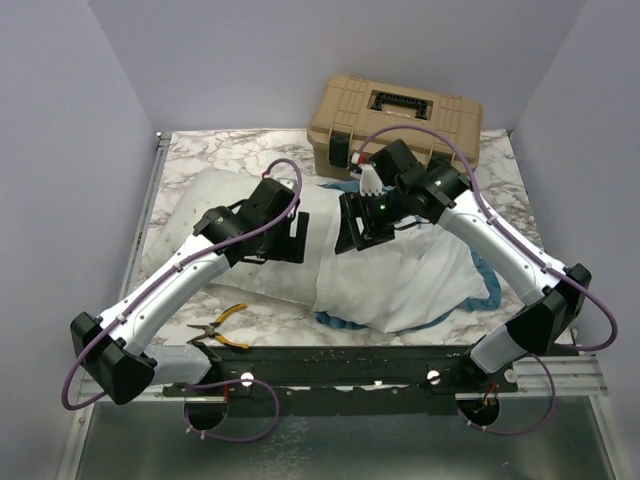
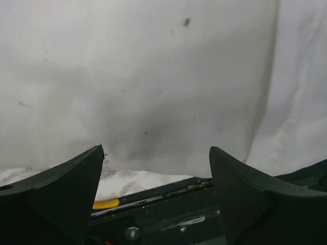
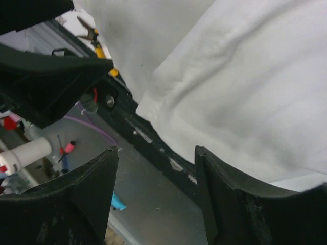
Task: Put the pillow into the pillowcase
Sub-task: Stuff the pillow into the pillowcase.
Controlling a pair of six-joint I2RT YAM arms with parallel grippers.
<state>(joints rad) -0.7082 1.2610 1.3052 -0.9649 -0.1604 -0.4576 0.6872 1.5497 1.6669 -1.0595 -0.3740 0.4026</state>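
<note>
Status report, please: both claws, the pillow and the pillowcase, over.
Left claw open, right claw open, both empty. Pillow flat, one end seemingly inside pillowcase. Pliers at near edge, clear of it.

Nothing readable on any of my three feeds. The tan tool case at the back of the desk is my best candidate. It has a black handle and a latch, but if anything is moulded or printed on it, it's too small to make out from the top cam. The pillowcase is showing me plain white cloth with blue edging, and I can't read anything on it. Both wrist cams are mostly filled with white fabric that has a few dark specks, no lettering.
</note>
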